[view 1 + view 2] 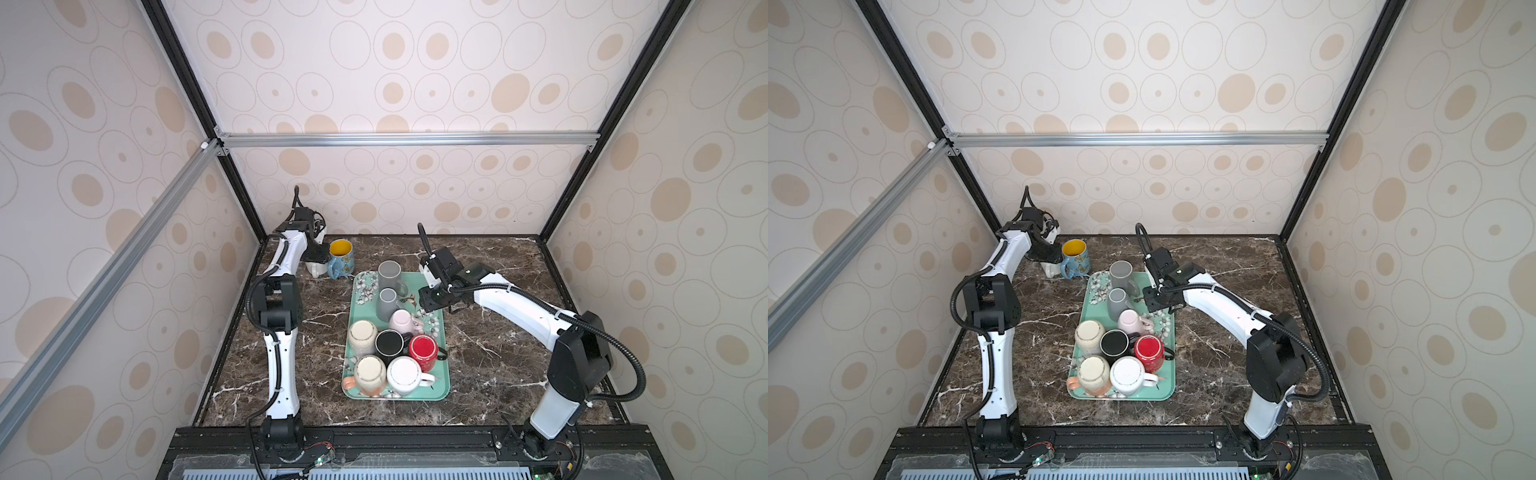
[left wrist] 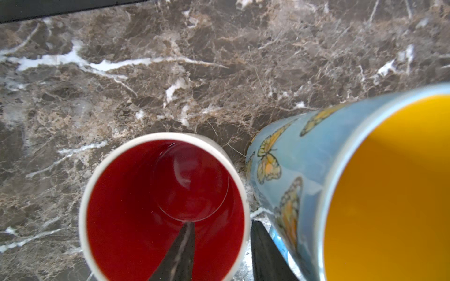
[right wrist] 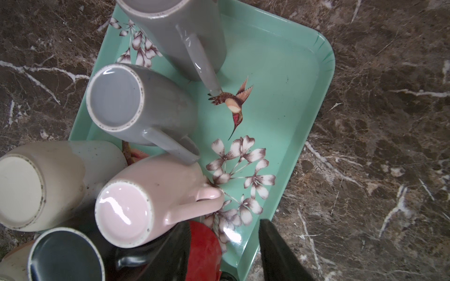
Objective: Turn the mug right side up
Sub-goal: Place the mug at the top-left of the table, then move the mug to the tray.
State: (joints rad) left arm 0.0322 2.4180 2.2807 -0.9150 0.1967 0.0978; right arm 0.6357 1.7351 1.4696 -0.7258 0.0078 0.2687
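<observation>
The marble table [image 1: 498,332] carried a teal tray [image 3: 280,73] crowded with upturned mugs [image 3: 126,214], and the right fingers [image 3: 280,255] hung spread and empty over its right edge. Far left, the butterfly mug [image 2: 304,158] stood close by. The left fingers [image 2: 181,253] were released, straddling the rim of the white mug [image 2: 163,206], one inside, one outside. The mug stood upright on the table.

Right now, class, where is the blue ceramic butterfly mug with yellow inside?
In both top views, the blue mug sits far left, beside the white red-lined mug, beyond the green tray.
</observation>
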